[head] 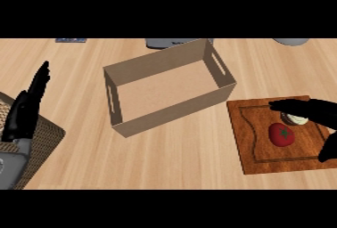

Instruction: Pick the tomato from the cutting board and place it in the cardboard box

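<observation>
Tomato (281, 134) sits on cutting board (253, 147), near board centre, stem star up. Board lies at the counter's (164, 156) right edge. Right hand (314, 113) hangs over the board's far right part, fingers spread, thumb down along the board's right edge; tomato is uncovered between fingers and thumb, not gripped. A pale round item (295, 119) shows under the fingers, just beyond the tomato. Cardboard box (125, 71), open top, stands mid-counter, left of board, apart from it. Left hand (26, 107) rests open at the counter's left edge, fingers up, above a wicker basket (46, 138).
</observation>
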Motion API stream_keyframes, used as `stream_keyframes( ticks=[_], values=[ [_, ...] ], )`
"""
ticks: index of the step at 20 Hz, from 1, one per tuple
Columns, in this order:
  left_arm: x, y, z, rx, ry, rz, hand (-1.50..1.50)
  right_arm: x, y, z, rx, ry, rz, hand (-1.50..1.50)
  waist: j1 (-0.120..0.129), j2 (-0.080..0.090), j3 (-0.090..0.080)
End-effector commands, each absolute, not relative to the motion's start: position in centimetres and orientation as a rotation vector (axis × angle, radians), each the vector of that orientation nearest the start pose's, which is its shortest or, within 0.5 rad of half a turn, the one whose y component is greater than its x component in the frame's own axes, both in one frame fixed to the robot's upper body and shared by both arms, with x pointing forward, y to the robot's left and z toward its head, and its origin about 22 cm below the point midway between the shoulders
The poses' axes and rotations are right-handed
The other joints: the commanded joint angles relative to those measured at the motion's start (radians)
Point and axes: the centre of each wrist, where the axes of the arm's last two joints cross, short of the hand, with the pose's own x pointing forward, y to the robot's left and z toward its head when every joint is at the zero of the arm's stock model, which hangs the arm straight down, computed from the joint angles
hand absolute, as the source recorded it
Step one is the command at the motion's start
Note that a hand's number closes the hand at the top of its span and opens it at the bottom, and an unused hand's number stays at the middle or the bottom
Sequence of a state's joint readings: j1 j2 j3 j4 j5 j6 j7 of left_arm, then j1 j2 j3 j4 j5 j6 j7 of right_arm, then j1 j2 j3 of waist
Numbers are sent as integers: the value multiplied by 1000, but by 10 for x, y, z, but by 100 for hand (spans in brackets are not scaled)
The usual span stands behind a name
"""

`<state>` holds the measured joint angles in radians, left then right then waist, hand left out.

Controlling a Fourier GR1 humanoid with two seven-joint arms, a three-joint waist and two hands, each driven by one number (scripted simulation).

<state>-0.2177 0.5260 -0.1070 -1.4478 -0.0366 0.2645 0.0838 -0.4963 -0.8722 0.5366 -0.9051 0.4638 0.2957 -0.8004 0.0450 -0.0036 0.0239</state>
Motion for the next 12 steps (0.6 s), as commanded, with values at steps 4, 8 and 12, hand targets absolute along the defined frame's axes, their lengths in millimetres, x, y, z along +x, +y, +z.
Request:
stream_keyframes(
  ticks=[4, 8, 12],
  values=[
    [277, 355, 32, 644, -1386, -229, 0, 340, -383, 44, -108, -1290, 1754, -150, -18, 14, -24],
    [276, 342, 31, 628, -1387, -231, 0, 348, -384, 45, -108, -1276, 1763, -150, -16, 14, -23],
    [257, 334, 16, 627, -1377, -237, 0, 347, -387, 46, -42, -1322, 1728, -150, -18, 7, -23]
  ],
)
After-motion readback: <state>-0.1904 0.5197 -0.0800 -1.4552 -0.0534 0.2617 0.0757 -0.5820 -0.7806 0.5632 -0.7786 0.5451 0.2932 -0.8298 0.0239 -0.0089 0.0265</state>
